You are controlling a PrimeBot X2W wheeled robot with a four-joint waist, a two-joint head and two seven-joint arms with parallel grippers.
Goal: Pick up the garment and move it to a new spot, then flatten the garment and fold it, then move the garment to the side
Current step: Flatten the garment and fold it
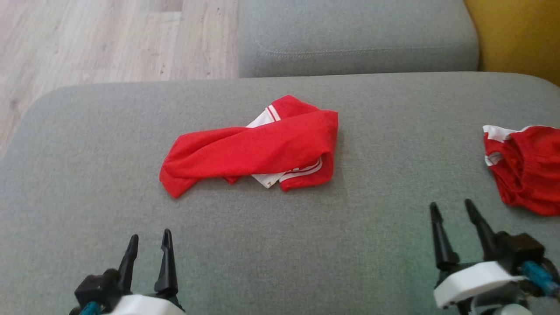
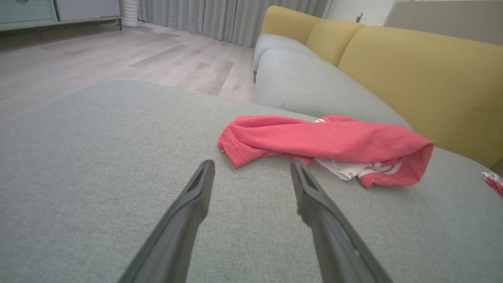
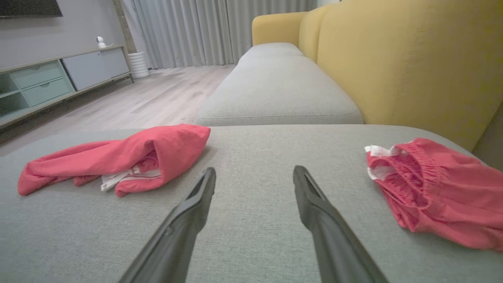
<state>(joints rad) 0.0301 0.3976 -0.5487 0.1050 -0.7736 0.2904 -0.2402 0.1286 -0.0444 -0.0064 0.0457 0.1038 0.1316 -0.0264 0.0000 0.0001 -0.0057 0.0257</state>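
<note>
The red garment (image 1: 258, 148) is seen bunched and twisted at the middle of the grey sofa cushion (image 1: 87, 175), not yet flattened. The left hand (image 1: 149, 236) and right hand (image 1: 451, 204) are held released and empty (spread wide), well short of it, presumably readied for pick-up.

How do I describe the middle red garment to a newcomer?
On the grey cushion before the robot, look at its centre: a red garment rolled into a long bundle, white striped trim showing. The other red garment, with a gathered waistband, lies at the right edge.
</note>
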